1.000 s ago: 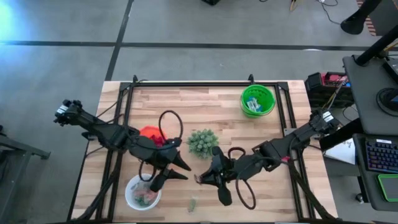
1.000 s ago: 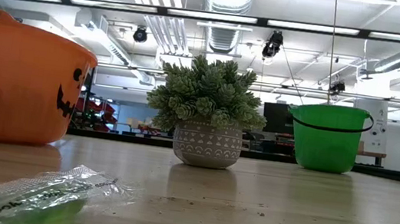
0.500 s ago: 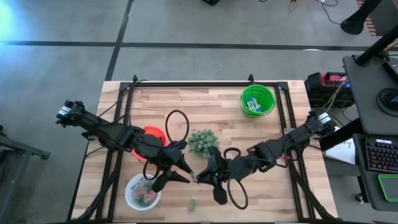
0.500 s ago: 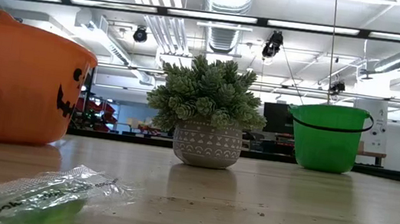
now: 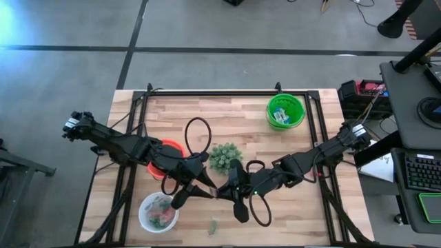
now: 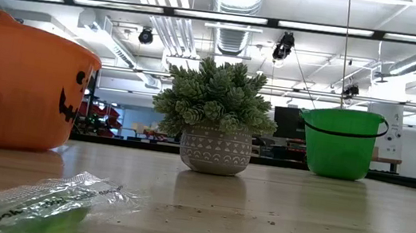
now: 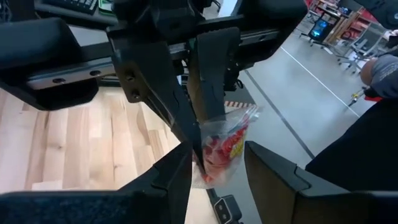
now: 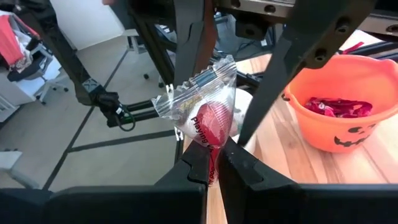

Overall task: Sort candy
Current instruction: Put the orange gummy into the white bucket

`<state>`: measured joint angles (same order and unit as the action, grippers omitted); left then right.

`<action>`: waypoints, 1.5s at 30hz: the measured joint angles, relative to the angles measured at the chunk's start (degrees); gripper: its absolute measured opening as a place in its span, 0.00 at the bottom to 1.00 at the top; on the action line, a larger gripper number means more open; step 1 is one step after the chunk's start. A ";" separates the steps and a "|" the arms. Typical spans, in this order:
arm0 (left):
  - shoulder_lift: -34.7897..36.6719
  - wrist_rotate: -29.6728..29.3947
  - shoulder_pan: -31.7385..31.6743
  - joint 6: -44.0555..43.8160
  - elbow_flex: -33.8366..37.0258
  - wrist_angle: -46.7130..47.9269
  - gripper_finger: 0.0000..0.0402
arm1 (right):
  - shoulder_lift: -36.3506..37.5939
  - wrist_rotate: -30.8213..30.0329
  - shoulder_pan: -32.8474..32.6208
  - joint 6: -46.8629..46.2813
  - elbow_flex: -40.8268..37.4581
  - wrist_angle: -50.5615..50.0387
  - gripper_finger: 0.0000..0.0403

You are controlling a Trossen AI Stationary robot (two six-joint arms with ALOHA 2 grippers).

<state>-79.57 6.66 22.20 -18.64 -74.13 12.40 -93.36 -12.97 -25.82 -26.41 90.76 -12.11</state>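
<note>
The right gripper is pressed together on the lower edge of a clear packet holding a red candy, which stands up above its fingertips. The left gripper meets it from the other side — its fingers are spread, one on each side of the same red packet, with the right arm's dark fingers reaching down into that gap. Whether the left fingers touch the wrapper cannot be told.

From above, the two grippers meet over the front middle of the wooden table, just in front of the small potted plant, with the packet a small pinkish speck between them.

Outward from there: a white bowl with candy pieces sits near the front left, under the left arm; an orange pumpkin bucket, partly hidden by that arm, holds red packets. A green bucket with wrapped pieces stands well apart at the far right. A greenish candy packet lies alone on the table near the front edge — the low view shows it close up.
</note>
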 joint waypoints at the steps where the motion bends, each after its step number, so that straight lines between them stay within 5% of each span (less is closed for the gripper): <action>1: 0.02 0.00 0.00 0.56 0.00 -0.03 0.32 | 0.00 0.00 0.00 0.00 0.00 0.36 0.03; 5: -0.02 -0.04 -0.32 2.10 0.00 -0.07 0.27 | 0.00 -0.07 0.00 0.02 0.00 0.95 0.03; 12: -0.02 0.14 -0.46 3.13 0.00 0.26 0.03 | 0.00 -0.24 -0.04 0.00 0.00 0.61 0.03; 30: 0.84 0.24 -0.49 0.03 -0.09 6.70 0.00 | -0.09 1.13 -0.07 -0.65 -0.02 -0.30 0.40; 42: 2.27 12.48 6.66 -13.07 0.00 17.09 0.00 | 0.13 0.96 0.00 -3.62 0.00 -8.83 0.43; 45: 2.39 14.11 10.31 -18.94 -0.02 25.91 0.00 | 0.13 0.96 0.00 -4.06 0.00 -10.10 0.43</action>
<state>-77.18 20.77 32.51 -37.58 -74.15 38.32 -93.23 -12.01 -25.82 -30.47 90.76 -22.21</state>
